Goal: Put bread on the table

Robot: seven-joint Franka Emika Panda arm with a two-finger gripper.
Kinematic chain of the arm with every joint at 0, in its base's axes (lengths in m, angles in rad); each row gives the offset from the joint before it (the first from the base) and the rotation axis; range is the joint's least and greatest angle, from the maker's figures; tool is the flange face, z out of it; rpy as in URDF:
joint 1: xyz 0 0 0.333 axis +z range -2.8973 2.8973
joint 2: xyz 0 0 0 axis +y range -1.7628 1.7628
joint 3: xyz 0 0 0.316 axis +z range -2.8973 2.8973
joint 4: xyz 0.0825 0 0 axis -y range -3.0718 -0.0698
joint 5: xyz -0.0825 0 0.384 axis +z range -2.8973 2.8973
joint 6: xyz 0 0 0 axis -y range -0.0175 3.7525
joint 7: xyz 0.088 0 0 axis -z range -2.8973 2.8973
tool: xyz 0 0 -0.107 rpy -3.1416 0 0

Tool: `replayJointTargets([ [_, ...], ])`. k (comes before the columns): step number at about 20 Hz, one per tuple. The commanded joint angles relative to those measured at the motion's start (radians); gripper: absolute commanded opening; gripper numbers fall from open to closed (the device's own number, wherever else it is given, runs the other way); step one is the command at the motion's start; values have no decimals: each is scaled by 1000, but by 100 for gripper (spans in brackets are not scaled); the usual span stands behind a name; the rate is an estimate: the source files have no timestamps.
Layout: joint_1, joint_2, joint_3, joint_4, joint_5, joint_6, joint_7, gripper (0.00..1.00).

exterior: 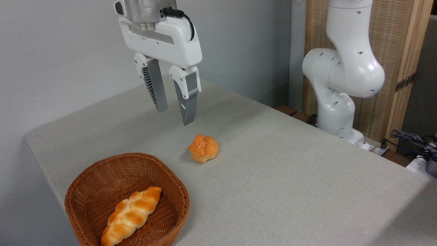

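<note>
Braided bread [131, 216]: lying inside the brown wicker basket [85, 186] at the near left corner of the table [290, 177], tapered end pointing up-right. Round bun [203, 148]: sitting on the cloth just beyond the basket. Gripper [174, 117]: hanging above the table behind the bun, fingers parted and holding nothing. Arm base [336, 116]: standing at the far right edge.

- Wicker basket [85, 184]: brown, round, at the near left.
- Round bun [203, 148]: orange, alone, just beyond the basket and apart from it.
- Wooden slatted panel [403, 41]: upright at the back right.
- Cables [409, 138]: dark, bundled at the right edge.
</note>
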Motion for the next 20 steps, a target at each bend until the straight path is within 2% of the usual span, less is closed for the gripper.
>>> replayJointTargets([
  [1,-6,-5,10,-6,-22,-6,13,100],
  [17,-8,0,5,-6,-22,8,19,100],
  [20,-14,3,11,-8,-50,140,16,100],
])
